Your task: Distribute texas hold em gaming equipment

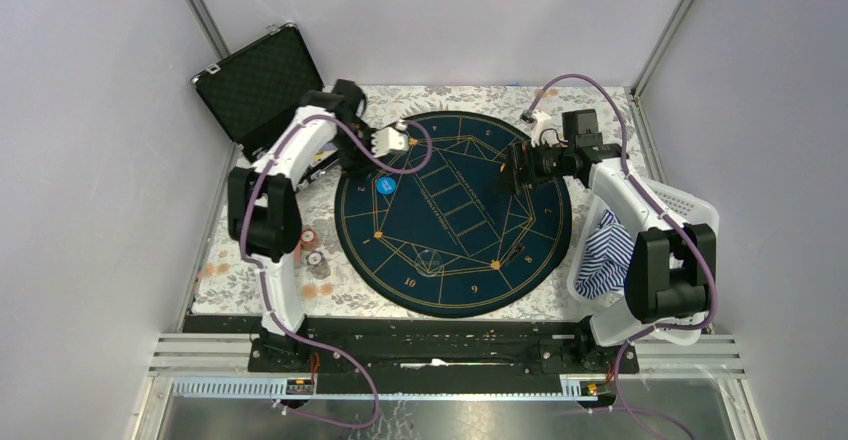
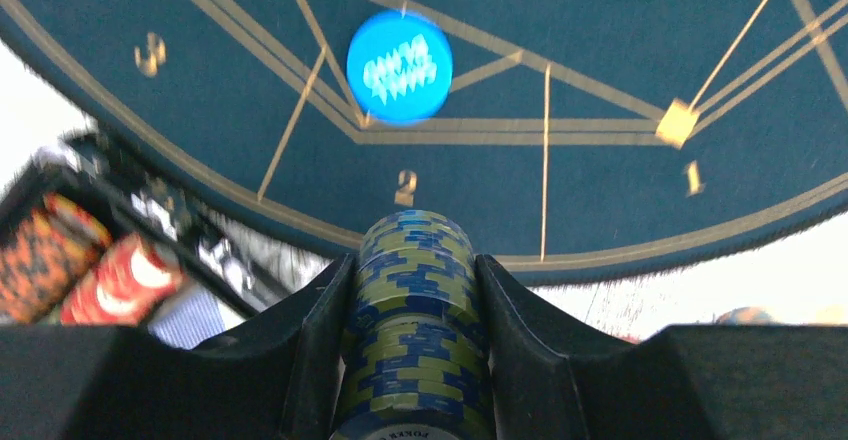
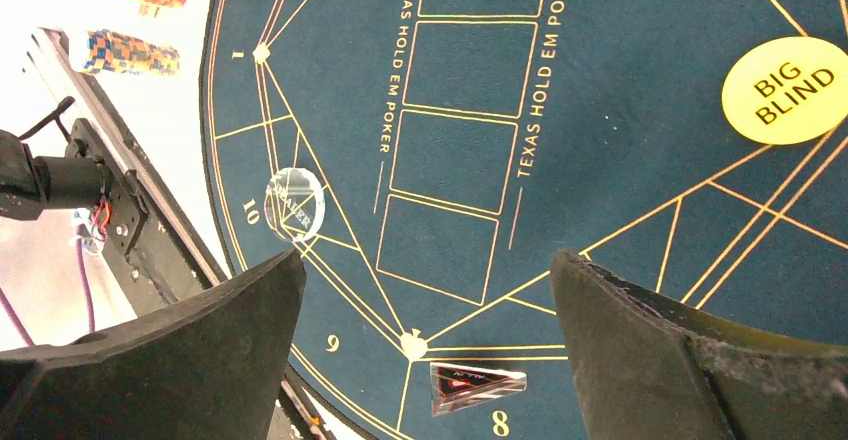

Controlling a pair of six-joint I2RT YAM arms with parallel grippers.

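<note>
A stack of blue-and-olive striped round poker chips [image 2: 412, 340] is sitting clenched between the black fingers of the left tool [image 2: 415, 260]. Only the left wrist view is showing this load; from above it is hidden under the arm. The tool is hanging over the rim of the round dark-blue felt mat with gold lines [image 2: 600, 50], by the numeral 2. A round blue plastic button disc [image 2: 399, 66] is lying flat on the felt just inside the rim.

The right tool [image 3: 425, 260] is hovering released, its jaws spread wide above the mat. Its camera alone is showing a round yellow button disc lettered BIG BLIND [image 3: 790, 90]. It is also showing a clear round disc [image 3: 295, 203] lying by the numeral 10.

Two short standing chip stacks [image 1: 313, 250] are resting off the felt on the flower-patterned worktop [image 1: 225, 280], beside the left arm.

The widest open stretch of felt is lying between the two tools, across the printed card boxes. An open black hard case [image 1: 262, 85] is filling the far left corner. A white plastic basket [image 1: 690, 205] is holding a blue-white striped cloth [image 1: 605, 250] and crowding the right arm at the right edge.
</note>
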